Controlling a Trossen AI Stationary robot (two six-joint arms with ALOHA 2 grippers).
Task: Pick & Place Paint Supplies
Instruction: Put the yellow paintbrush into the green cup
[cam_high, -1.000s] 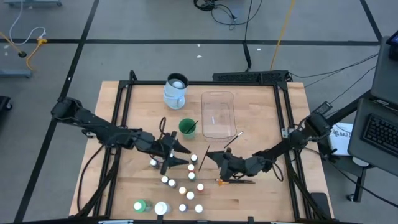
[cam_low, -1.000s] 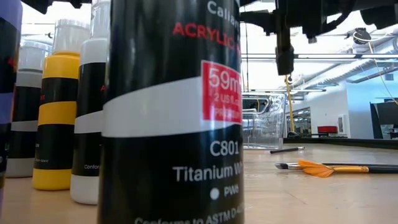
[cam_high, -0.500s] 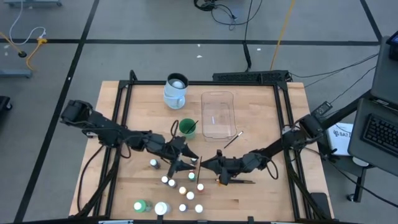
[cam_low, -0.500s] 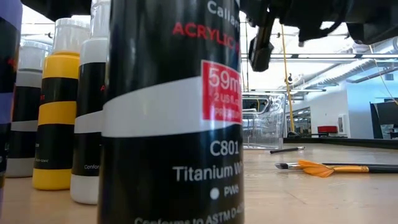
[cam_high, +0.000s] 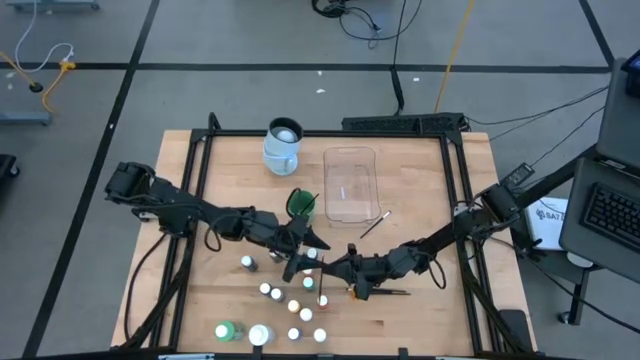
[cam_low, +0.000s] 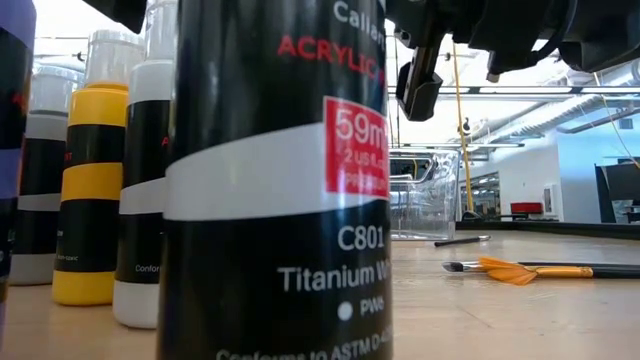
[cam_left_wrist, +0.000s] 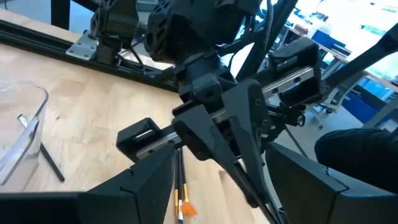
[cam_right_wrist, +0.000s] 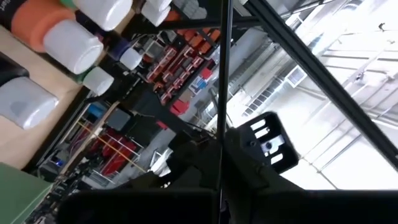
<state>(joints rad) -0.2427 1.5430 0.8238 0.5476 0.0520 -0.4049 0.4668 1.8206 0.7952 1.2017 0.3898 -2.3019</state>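
High view: the left jaws hang released above the middle of the desk (cam_high: 420, 170), and the left wrist view shows their two dark fingers (cam_left_wrist: 134, 186) standing wide apart with nothing between them. Directly ahead of them, almost nose to nose, are the right jaws, clenched on a thin dark brush (cam_right_wrist: 221, 93) whose shaft runs straight out from between them in the right wrist view.

Below both sets of jaws, on the side away from the tub, stands the cluster of small white-capped paint bottles (cam_high: 295, 300). Just past the right jaws, under the right arm, a few brushes, one of them orange-tipped, lie flat on the wood. Another brush (cam_high: 372, 225) lies well beyond the right jaws, beside the corner of the clear tub (cam_high: 350, 183).

Close behind the left jaws, partly covered by that arm, sits a green pot (cam_high: 298, 203). The pale jug (cam_high: 282, 145) stands farther off. Well apart from either jaws, at the desk's near edge, are the larger green bottle (cam_high: 225, 330) and the white jar (cam_high: 260, 335).

In the low view a black bottle (cam_low: 275, 200) labelled Titanium fills the foreground, with a yellow bottle (cam_low: 95, 190) behind it.
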